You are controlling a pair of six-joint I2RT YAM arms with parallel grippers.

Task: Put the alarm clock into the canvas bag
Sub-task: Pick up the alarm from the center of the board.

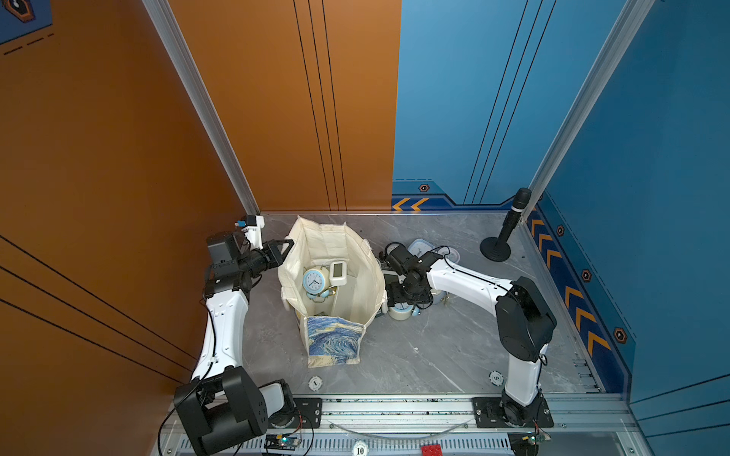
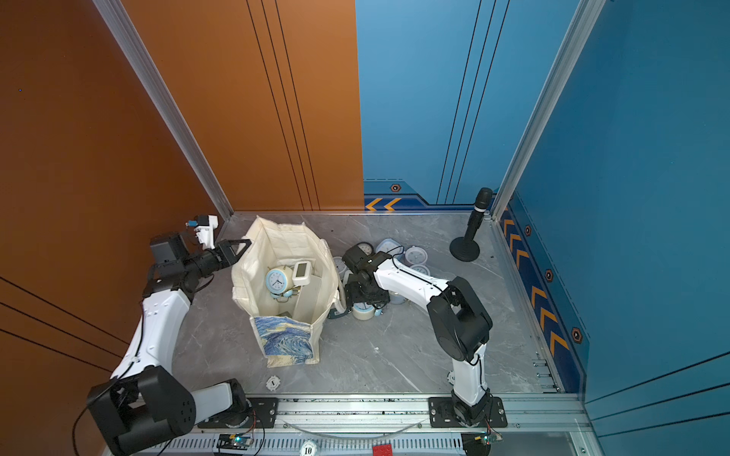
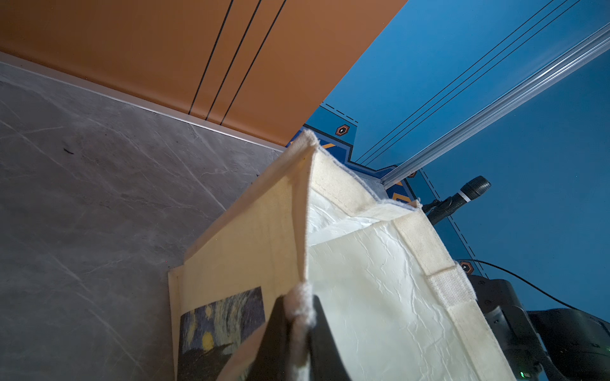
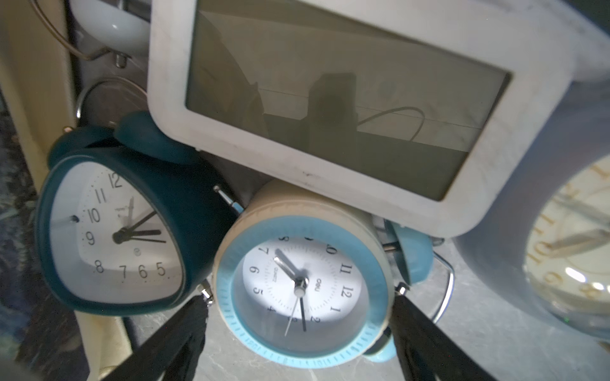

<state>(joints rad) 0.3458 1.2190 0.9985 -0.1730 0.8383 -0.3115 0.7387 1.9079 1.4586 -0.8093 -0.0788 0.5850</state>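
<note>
Clocks crowd the grey table (image 1: pixel 434 347) around the right pincer (image 4: pixel 298 306). Its wrist view shows four for certain: a cream alarm clock (image 4: pixel 302 283), a dark teal clock (image 4: pixel 112 231), a white digital clock (image 4: pixel 330 109) with a blank screen, and a lilac clock (image 4: pixel 561 247) with gold numerals. The top views hint at perhaps seven in the heap, though the arm hides part of it.

The right pincer's jaws stand spread, one black finger (image 4: pixel 185 336) on each side of the cream alarm clock. Whether they touch it I cannot tell. That clock lies on the table outside the bag. It is round, with a pale-blue ring, pale-blue bells, a white dial and black numerals.

One canvas bag (image 1: pixel 333 343) stands upright and wide open just beside this pincer. It is cream, with a blue-and-yellow swirling print on one face. Two clocks lie inside it: a round clock (image 1: pixel 315 281) and a small screen clock (image 1: pixel 338 273).

The left pincer (image 3: pixel 298 303) is pressed together on the bag's rim, pinching the cream hem.

One microphone (image 1: pixel 509 229) stands well beyond the right pincer.
</note>
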